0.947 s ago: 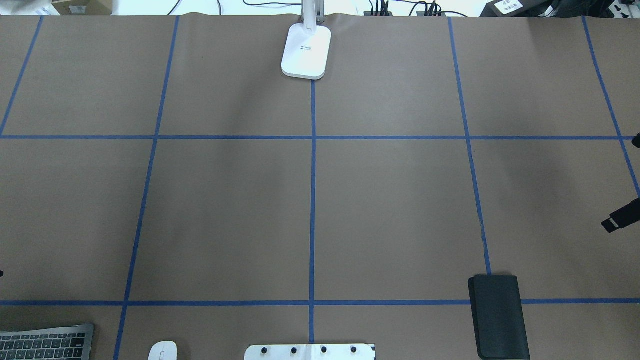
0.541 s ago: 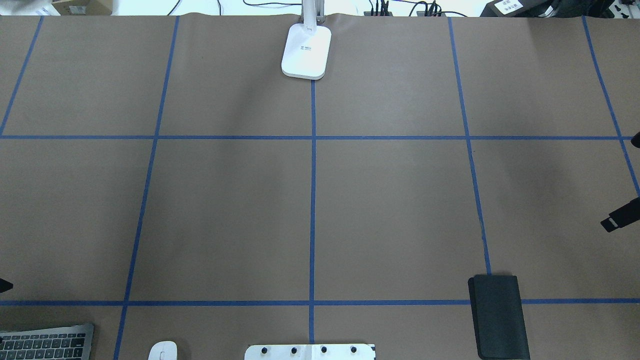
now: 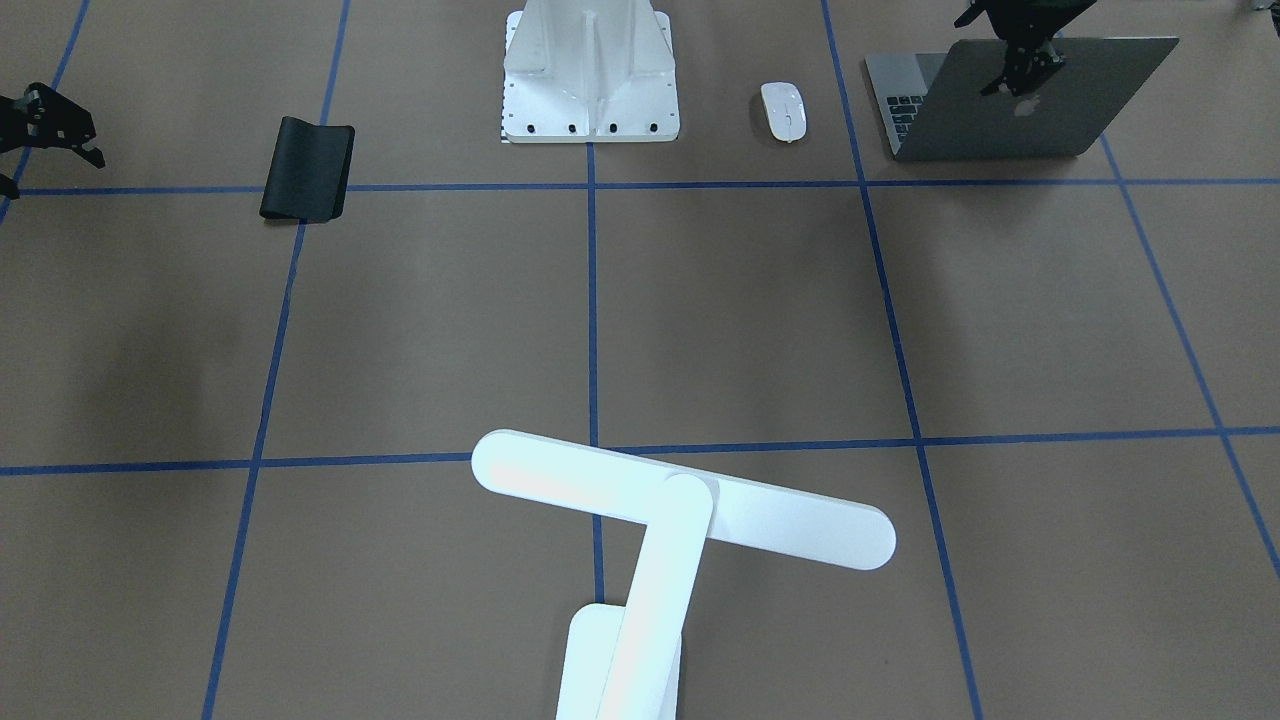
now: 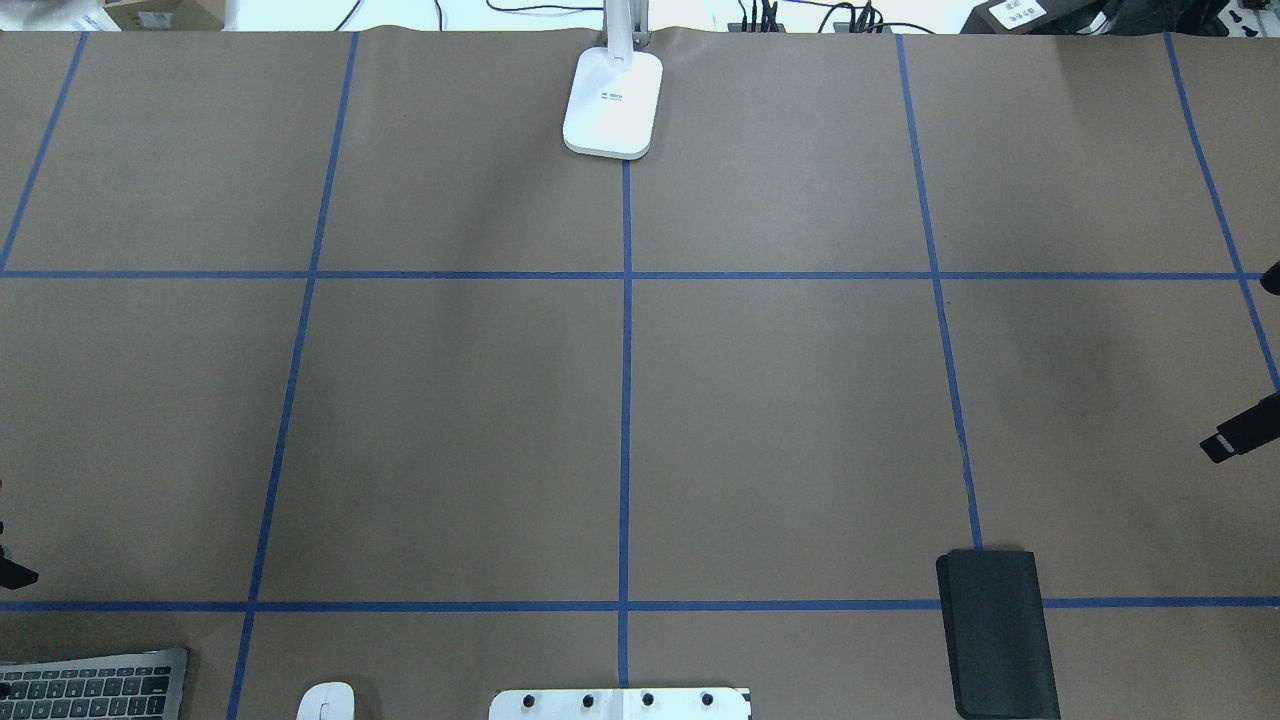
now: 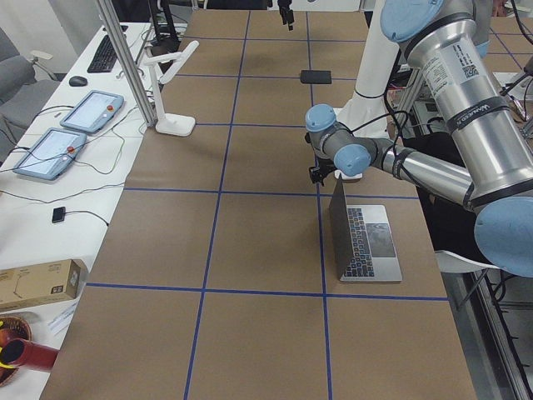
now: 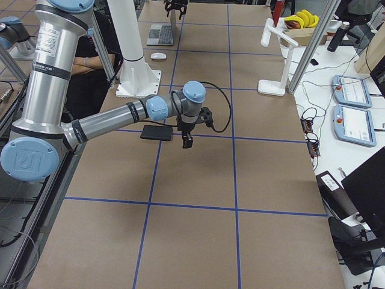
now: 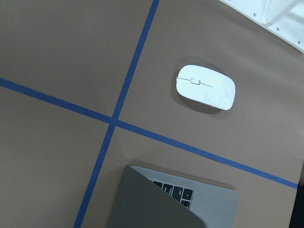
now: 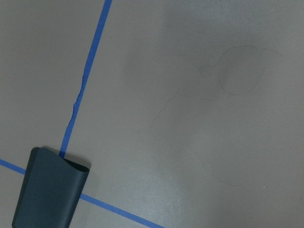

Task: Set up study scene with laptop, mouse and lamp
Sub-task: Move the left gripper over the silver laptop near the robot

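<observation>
Left gripper point(image 3: 1012, 72) hangs by lid of open space-grey metal laptop point(image 3: 1060, 125); jaws open, same for right gripper point(image 6: 187, 142). Sloppy push could slam lid shut, imo.

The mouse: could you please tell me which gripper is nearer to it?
Left. The left gripper hangs over the laptop, which stands next to the mouse; the right gripper is on the far side of the pedestal, beyond the black mat.

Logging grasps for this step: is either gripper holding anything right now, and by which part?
The right gripper holds nothing. The left gripper is at the top edge of the laptop lid; it is open and does not grip it.
</observation>
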